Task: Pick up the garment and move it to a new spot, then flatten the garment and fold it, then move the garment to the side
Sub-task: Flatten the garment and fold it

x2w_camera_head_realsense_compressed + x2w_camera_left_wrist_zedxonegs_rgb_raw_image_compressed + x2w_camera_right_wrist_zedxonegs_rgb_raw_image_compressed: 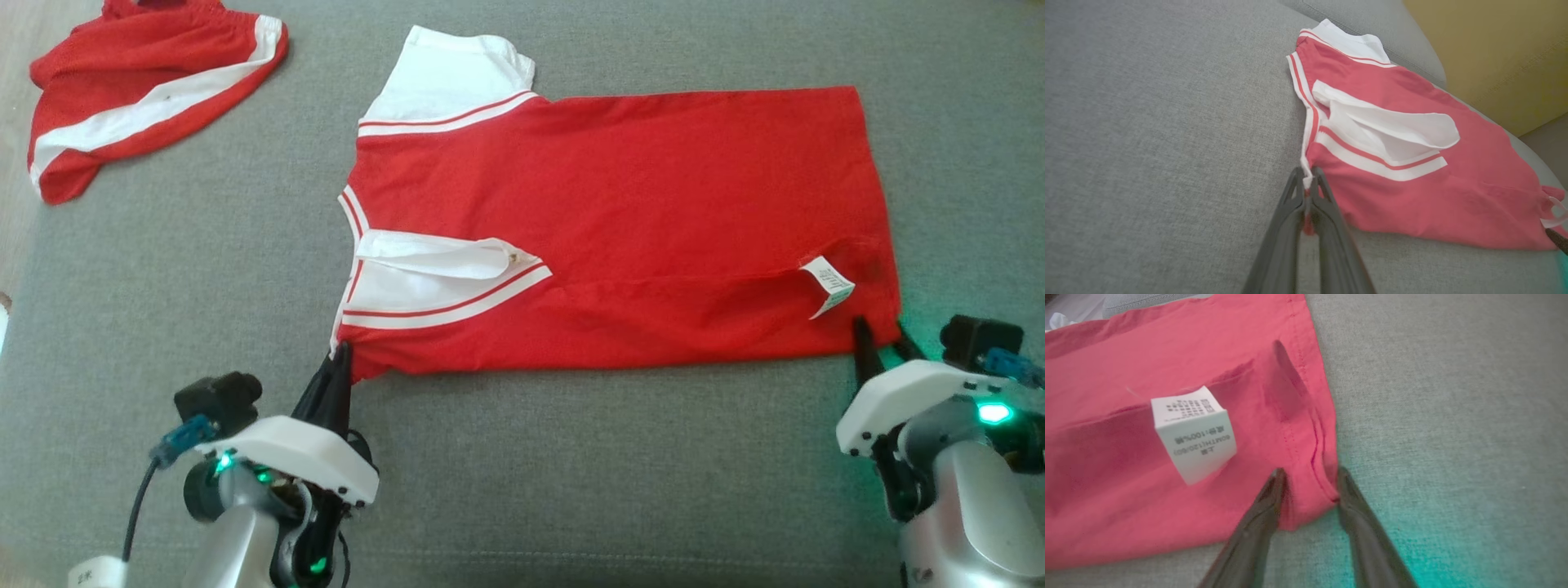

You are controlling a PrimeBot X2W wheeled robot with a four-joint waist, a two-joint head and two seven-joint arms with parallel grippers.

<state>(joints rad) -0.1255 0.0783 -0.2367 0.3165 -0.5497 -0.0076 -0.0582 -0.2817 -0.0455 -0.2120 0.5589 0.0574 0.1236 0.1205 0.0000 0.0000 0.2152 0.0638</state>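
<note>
The garment [637,212], a red jersey with white sleeves and white double-stripe trim, lies spread flat on the grey cushion, neck to the left and hem to the right. One white sleeve [433,257] is folded over onto the body. My left gripper [341,353] is shut on the near left corner of the garment [1412,163], pinching its edge between the fingers [1294,196]. My right gripper [880,331] is open at the near right hem corner. In the right wrist view that corner of the garment [1306,498] sits between the spread fingers [1267,498]. The small white label [1194,433] lies just left of them.
A second red piece with a white stripe, like shorts [155,90], lies bunched at the far left of the grey cushion [571,474]. A yellow surface [1494,53] rises behind the cushion's far edge. Bare grey fabric runs along the near side.
</note>
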